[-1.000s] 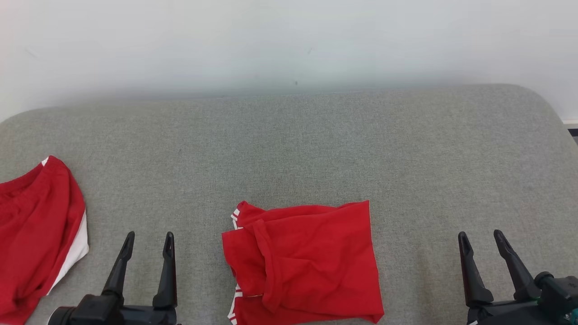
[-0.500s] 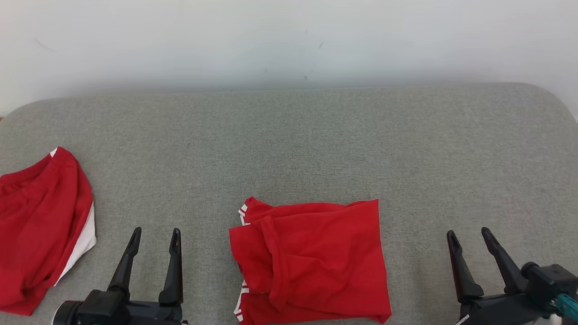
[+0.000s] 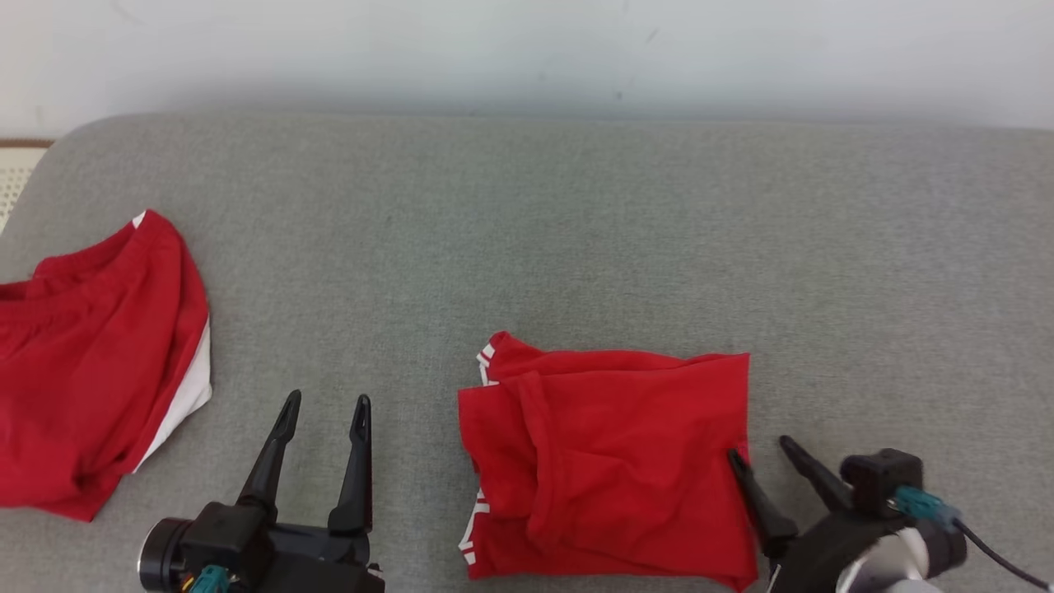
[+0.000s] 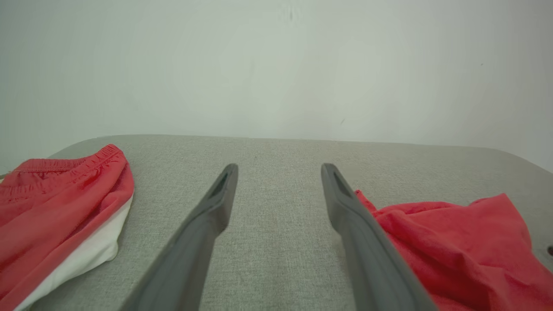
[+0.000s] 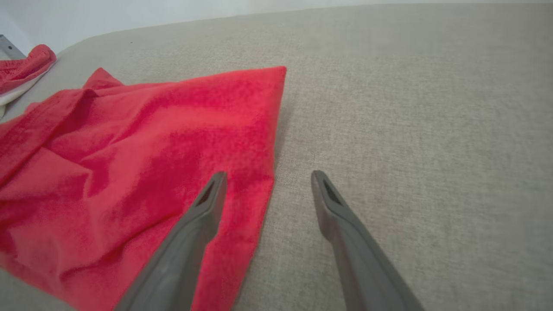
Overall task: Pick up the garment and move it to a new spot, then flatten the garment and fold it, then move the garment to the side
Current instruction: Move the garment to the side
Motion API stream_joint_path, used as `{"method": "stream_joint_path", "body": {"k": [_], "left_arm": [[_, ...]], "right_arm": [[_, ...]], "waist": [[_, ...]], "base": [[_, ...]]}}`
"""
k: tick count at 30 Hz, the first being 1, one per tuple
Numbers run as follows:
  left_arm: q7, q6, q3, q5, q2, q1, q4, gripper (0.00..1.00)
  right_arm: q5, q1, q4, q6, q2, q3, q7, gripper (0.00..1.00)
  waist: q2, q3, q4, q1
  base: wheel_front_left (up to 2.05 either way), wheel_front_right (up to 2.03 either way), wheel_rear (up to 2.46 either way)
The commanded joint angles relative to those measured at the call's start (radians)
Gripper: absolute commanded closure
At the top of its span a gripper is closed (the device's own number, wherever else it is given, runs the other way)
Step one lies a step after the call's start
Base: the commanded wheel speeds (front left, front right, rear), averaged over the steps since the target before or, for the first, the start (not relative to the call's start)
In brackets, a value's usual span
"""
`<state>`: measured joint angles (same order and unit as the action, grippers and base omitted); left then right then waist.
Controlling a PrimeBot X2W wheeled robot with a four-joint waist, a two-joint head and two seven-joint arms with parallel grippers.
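Garment (image 3: 609, 461), red, lies folded into a rough rectangle at lower centre of the head view, on the grey cushion (image 3: 576, 231). Top layer is rumpled, with a thick fold running down its left half. Right edge is straight and the upper right corner sharp. White striped trim (image 3: 486, 362) peeks out at the upper left corner and again at the lower left edge.

Right gripper (image 3: 757, 447) sits at lower right of the head frame, fingers angled toward upper left, spread apart, nothing between them. In right wrist view the fingers straddle the garment's right edge: one fingertip (image 5: 216, 181) is over red cloth, the other over bare grey fabric just beside it. Cannot tell whether either tip touches down. Teal plug (image 3: 914, 501) and black cable (image 3: 1000, 558) hang off that wrist.

Left gripper (image 3: 327, 398) is at lower left of the head frame, fingers pointing up the frame with a slight lean right, apart, empty, over bare cushion. Head view shows a gap between it and the garment's left edge.

Shorts (image 3: 99, 371), red with an elastic waistband and a white side panel, lie at the left edge of the head frame, well apart from the garment. Pale wall (image 3: 527, 49) runs along the top behind the cushion.
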<state>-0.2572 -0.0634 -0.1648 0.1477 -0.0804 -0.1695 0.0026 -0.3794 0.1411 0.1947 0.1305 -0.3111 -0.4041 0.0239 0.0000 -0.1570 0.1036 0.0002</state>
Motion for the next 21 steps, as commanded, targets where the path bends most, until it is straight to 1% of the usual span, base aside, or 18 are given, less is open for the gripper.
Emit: {"method": "stream_joint_path", "body": {"k": [1,2,3,7,8,9,10,14,17,18,19,21], "left_arm": [[-0.007,0.001,-0.003,0.008,0.003,-0.017,0.009,0.0],[-0.007,0.002,-0.006,0.009,0.004,-0.021,0.011,0.0],[-0.007,0.002,-0.006,0.009,0.004,-0.021,0.011,0.0],[-0.008,0.001,-0.007,0.008,0.009,-0.034,0.008,0.0],[-0.008,0.0,-0.007,0.007,0.01,-0.035,0.007,0.0],[-0.008,-0.001,-0.006,0.006,0.011,-0.036,0.005,0.0],[-0.008,-0.001,-0.005,0.005,0.012,-0.038,0.003,0.0],[-0.008,-0.003,0.004,0.001,0.013,-0.044,-0.003,0.0],[-0.008,-0.002,0.007,-0.004,0.015,-0.045,-0.008,0.0],[-0.008,-0.002,0.012,-0.004,0.014,-0.045,-0.01,0.0],[-0.008,0.001,0.018,-0.007,0.012,-0.046,-0.014,0.0],[-0.006,0.001,0.025,-0.01,0.008,-0.047,-0.021,0.0]], "right_arm": [[-0.025,0.039,0.052,0.0,-0.007,-0.03,-0.007,0.0],[-0.036,0.056,0.078,0.0,-0.008,-0.041,-0.012,0.0],[-0.036,0.056,0.078,0.0,-0.008,-0.041,-0.012,0.0],[-0.085,0.11,0.163,0.0,-0.004,-0.11,-0.045,0.0],[-0.093,0.118,0.177,0.001,-0.006,-0.126,-0.052,0.21],[-0.104,0.127,0.187,0.001,-0.007,-0.134,-0.048,0.92],[-0.113,0.134,0.193,0.001,-0.011,-0.141,-0.048,1.0],[-0.112,0.159,0.174,0.0,-0.044,-0.13,0.0,1.0],[-0.077,0.165,0.126,-0.001,-0.081,-0.113,0.029,1.0],[-0.063,0.162,0.103,0.0,-0.088,-0.116,0.035,1.0],[-0.034,0.15,0.051,0.0,-0.112,-0.116,0.038,1.0],[-0.002,0.138,-0.01,0.0,-0.148,-0.109,0.034,1.0]], "waist": [[0.0,-0.032,0.03,-0.0002],[0.0,-0.038,0.036,-0.0002],[0.0,-0.038,0.036,-0.0002],[0.0,-0.051,0.047,-0.0002],[0.0,-0.053,0.048,-0.0002],[0.0,-0.054,0.049,-0.0002],[0.0,-0.058,0.05,-0.0002],[0.0,-0.068,0.04,-0.0002],[0.0,-0.074,0.016,-0.0002],[0.0,-0.076,0.003,-0.0002],[0.0,-0.082,-0.025,-0.0002],[0.0,-0.091,-0.06,-0.0002]], "base": [[0.0,0.0,0.0],[0.0,0.0,0.0],[0.0,0.0,0.0],[0.0,0.0,0.0],[0.0,0.0,0.0],[0.0,0.0,0.0],[0.0,0.0,0.0],[0.0,0.0,0.0],[0.0,0.0,0.0],[0.0,0.0,0.0],[0.0,0.0,0.0],[0.0,0.0,0.0]]}}
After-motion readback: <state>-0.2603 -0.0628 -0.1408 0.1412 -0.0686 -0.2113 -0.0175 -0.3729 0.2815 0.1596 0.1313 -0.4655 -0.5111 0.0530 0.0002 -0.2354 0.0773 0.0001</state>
